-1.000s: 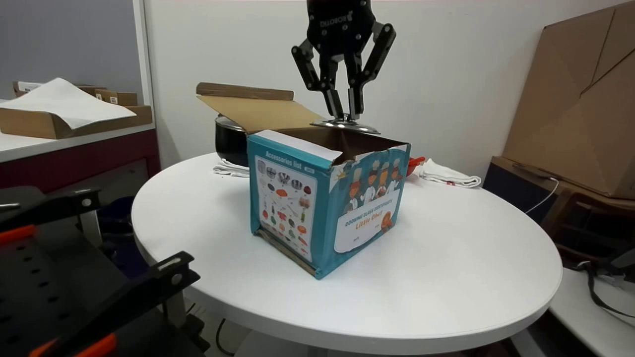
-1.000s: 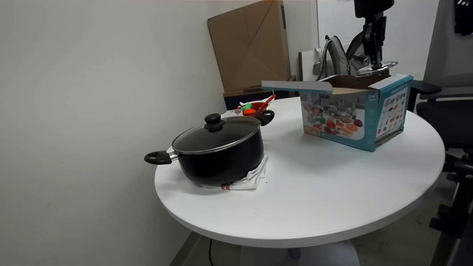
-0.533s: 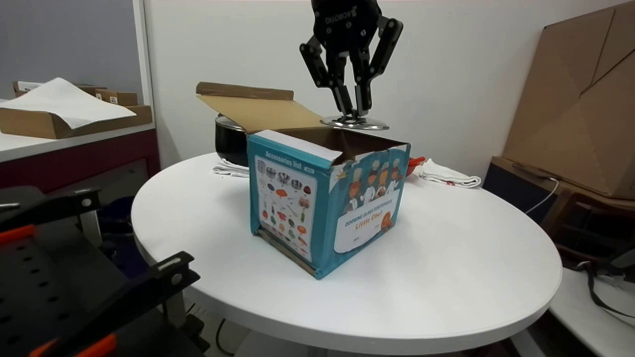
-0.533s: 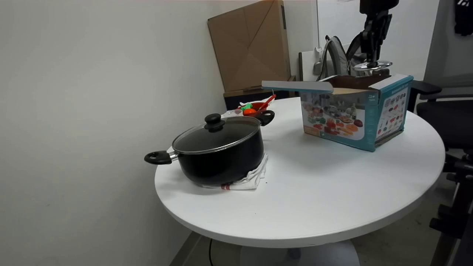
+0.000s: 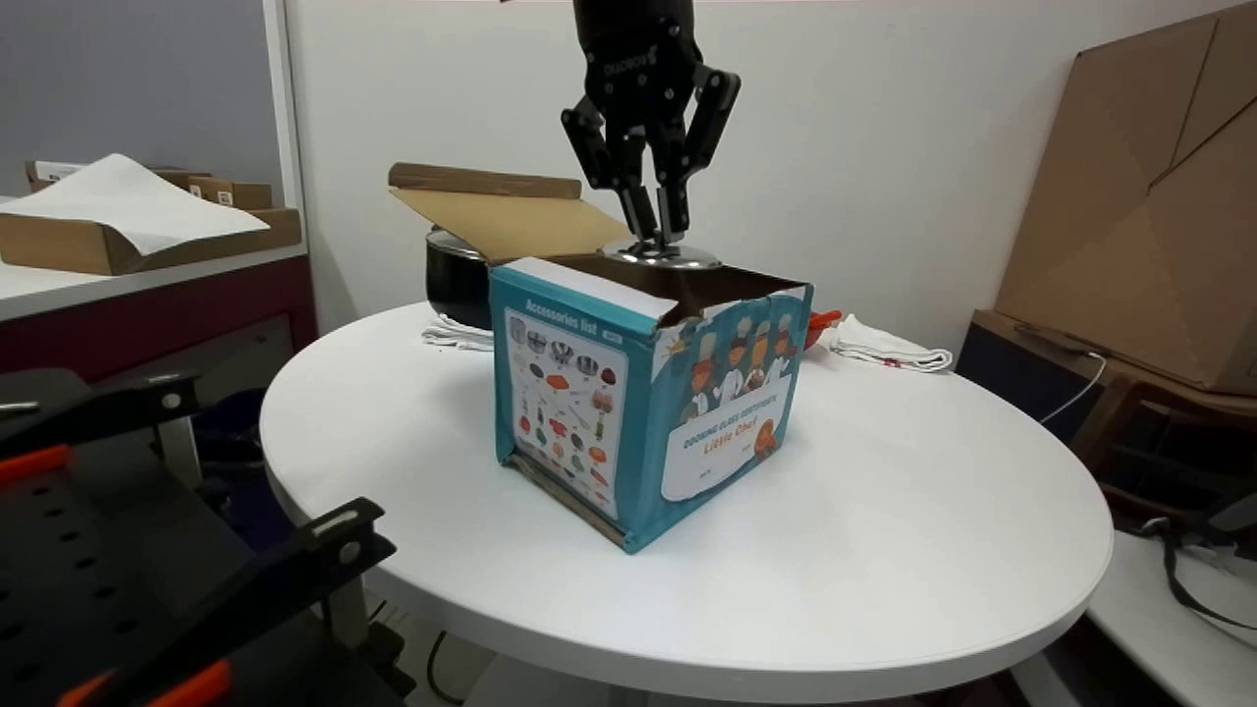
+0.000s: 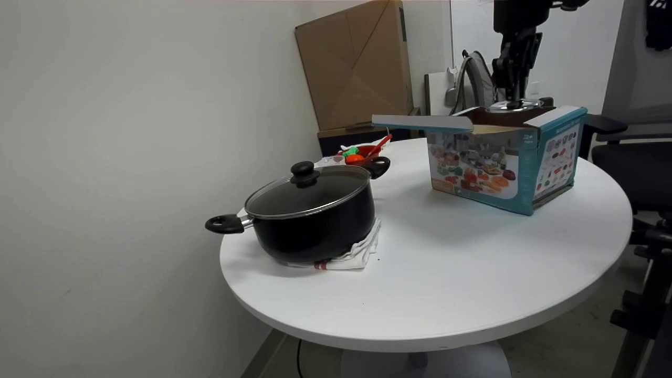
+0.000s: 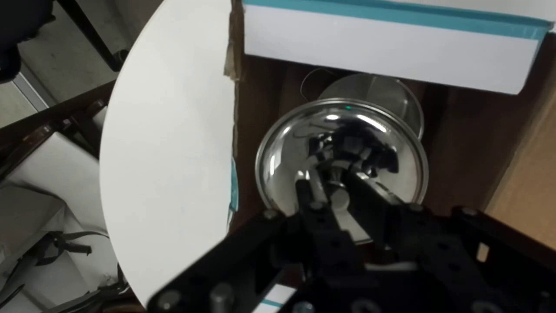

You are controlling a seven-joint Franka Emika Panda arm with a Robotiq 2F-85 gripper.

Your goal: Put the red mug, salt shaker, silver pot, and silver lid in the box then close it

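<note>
Far left: a dark red side counter (image 5: 147, 334), a low cardboard tray (image 5: 54, 245) on it, a white sheet (image 5: 128, 206) draped over the tray.

Next, a black pot (image 6: 315, 236), glass cover (image 6: 328, 191) on, resting on a folded cloth (image 6: 361, 254) near the edge of the round white table (image 5: 933, 511).

Middle: the box (image 5: 570, 412), upright on the table, top uncovered, brown flap (image 5: 530, 221) slanting up and out to the left. Blue sides, a white panel of small pictures.

Over the opening, the gripper (image 5: 660, 231) points down, grasping the silver lid (image 5: 663, 259) by its knob (image 7: 339, 200). Lid roughly level, knob up, near the height of the box's rim; whether its edge dips below the rim, cannot tell. Wrist view: the silver pot (image 7: 395, 93) is inside the box, largely covered by the lid, a crescent of metal showing. Lid and pot touching or apart: cannot tell.

Right of the box, partly behind it, a red container (image 5: 817, 329); green and orange-red pieces show in it in an exterior view. Beside it, a second cloth (image 5: 889, 344), white, folded.

Far right, beyond the table: a large plain brown carton (image 5: 1139, 216), tilted.
</note>
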